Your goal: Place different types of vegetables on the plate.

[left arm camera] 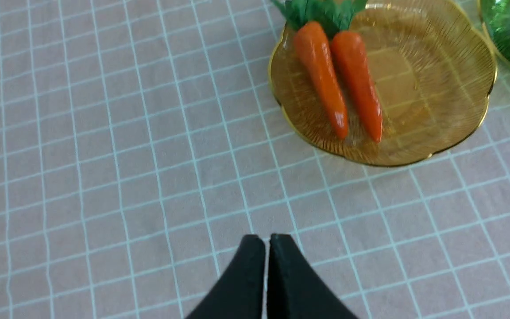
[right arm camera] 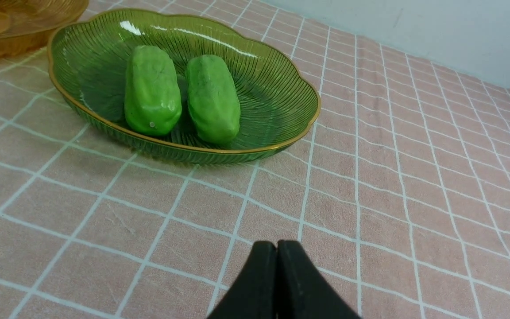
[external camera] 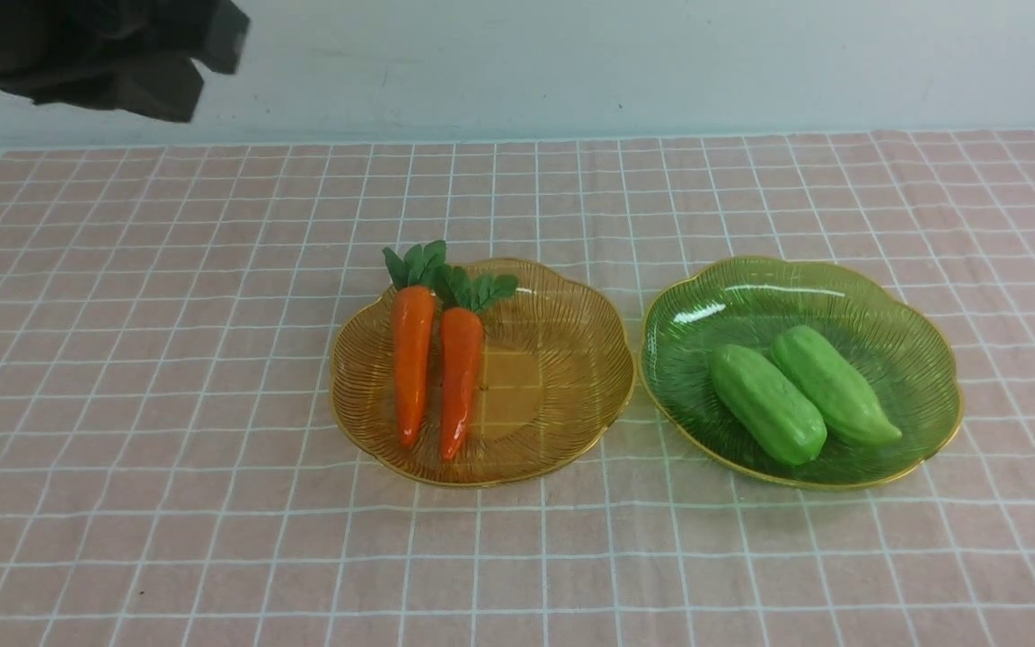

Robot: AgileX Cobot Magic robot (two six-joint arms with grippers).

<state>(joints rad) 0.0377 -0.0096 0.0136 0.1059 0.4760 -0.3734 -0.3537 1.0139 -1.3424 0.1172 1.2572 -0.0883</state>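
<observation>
Pink checked cloth (external camera: 517, 575) fills the foreground of the front view. Beyond it sit two ribbed plates, almost rim to rim. On the left, an amber plate (external camera: 571, 296) holds the left carrot (external camera: 412, 359) and right carrot (external camera: 460, 377) side by side, leaves pointing away from me. On the right, a green plate (external camera: 922, 359) carries the left gourd (external camera: 767, 404) and right gourd (external camera: 834, 386), flank to flank at a slant. Each plate holds one kind only, so I judge the sorting is done and no vegetable need cross over. My left arm (external camera: 122, 54) hangs high in the far left corner, well apart from both plates. The right arm is out of this view.

From the left wrist, the left gripper (left arm camera: 267, 241) has its fingers pressed together, holding nothing. It hovers over the cloth, short of the amber plate. The carrots' tips point towards it, so I reckon a grasp across a carrot's body would be the natural approach, were one still needed.

From the right wrist, the right gripper (right arm camera: 276, 248) is likewise pressed together and empty, low over the cloth near the green plate. The gourds' blunt ends face it. The dished floor probably settles them against each other, leaving little room between for a finger.
</observation>
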